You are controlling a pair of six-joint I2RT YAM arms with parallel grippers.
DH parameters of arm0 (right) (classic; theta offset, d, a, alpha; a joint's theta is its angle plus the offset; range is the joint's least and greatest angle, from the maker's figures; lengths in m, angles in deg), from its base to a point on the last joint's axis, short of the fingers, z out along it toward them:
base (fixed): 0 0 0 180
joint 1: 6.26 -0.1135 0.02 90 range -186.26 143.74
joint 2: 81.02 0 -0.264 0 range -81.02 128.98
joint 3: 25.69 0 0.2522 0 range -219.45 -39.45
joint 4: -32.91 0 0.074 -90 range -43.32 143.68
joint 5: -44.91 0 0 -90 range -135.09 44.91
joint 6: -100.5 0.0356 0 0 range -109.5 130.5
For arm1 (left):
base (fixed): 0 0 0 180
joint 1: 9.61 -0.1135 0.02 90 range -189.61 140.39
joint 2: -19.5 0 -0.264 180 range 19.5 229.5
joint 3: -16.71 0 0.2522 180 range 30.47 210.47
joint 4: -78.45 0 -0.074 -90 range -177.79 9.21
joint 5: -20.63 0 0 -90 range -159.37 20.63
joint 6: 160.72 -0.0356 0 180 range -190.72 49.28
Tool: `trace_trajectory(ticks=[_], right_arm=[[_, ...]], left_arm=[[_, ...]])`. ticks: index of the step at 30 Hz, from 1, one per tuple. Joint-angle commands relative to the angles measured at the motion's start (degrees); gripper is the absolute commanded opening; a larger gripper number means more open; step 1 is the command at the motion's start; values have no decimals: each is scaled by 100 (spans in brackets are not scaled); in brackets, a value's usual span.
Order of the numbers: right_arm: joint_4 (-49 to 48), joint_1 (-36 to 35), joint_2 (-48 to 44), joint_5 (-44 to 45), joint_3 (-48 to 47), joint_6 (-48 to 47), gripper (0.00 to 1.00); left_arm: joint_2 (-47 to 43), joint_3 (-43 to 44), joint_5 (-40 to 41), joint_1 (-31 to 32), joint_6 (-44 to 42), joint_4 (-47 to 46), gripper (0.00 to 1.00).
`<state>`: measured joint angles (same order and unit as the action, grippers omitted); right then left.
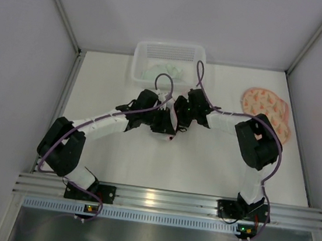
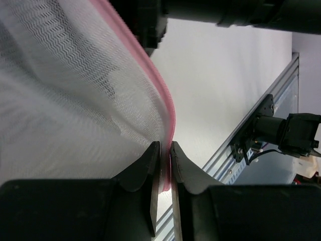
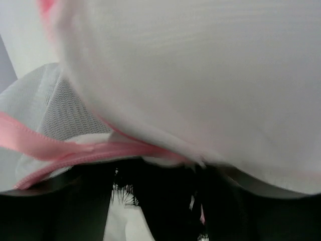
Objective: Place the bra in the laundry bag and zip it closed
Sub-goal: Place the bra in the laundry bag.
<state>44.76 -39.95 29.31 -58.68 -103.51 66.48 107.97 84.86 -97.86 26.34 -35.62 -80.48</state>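
Note:
The laundry bag (image 2: 75, 90) is white mesh with a pink zipper edge (image 2: 163, 100). It hangs between my two grippers over the middle of the table and is mostly hidden under them in the top view. My left gripper (image 2: 165, 153) pinches the pink edge between nearly closed fingers. In the right wrist view the bag (image 3: 200, 75) is a blurred white mass filling the upper part, its pink zipper (image 3: 90, 150) just above my right gripper (image 3: 155, 186), whose dark fingers stand apart. The bra (image 1: 267, 110), orange-pink and patterned, lies flat at the table's right side, away from both grippers.
A white plastic basket (image 1: 137, 65) stands at the back centre with a pale green cloth (image 1: 168, 72) inside. Both arms meet at mid-table, left gripper (image 1: 163, 124) beside right gripper (image 1: 182, 111). An aluminium rail (image 1: 157, 199) runs along the near edge.

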Motion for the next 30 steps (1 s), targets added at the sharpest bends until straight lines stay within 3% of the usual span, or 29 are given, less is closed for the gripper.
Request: trace_trajectory(ticks=[1, 7, 11, 16, 19, 24, 30], right_arm=[[182, 29, -283, -197, -669, -1184, 65], [1953, 503, -801, -689, -1284, -2607, 77], [2546, 1030, -1047, -839, -1409, -3295, 81], [2241, 1768, -908, -655, -1294, -3945, 80], [2020, 1866, -539, -566, -1451, -4271, 78], [2002, 1928, 199, -891, -1760, -3991, 75], [1222, 1919, 815, -1707, -1690, -3368, 68]], left_arm=[[-365, -7, 282, -166, -178, 279, 19], [-550, -314, 371, -544, -397, 376, 19], [-550, -420, 187, -589, -512, 367, 19], [-515, -473, 19, -632, -538, 245, 18], [-488, -473, -42, -676, -565, 253, 17], [-453, -438, -139, -790, -644, 253, 17], [-427, -377, -288, -940, -732, 244, 15]])
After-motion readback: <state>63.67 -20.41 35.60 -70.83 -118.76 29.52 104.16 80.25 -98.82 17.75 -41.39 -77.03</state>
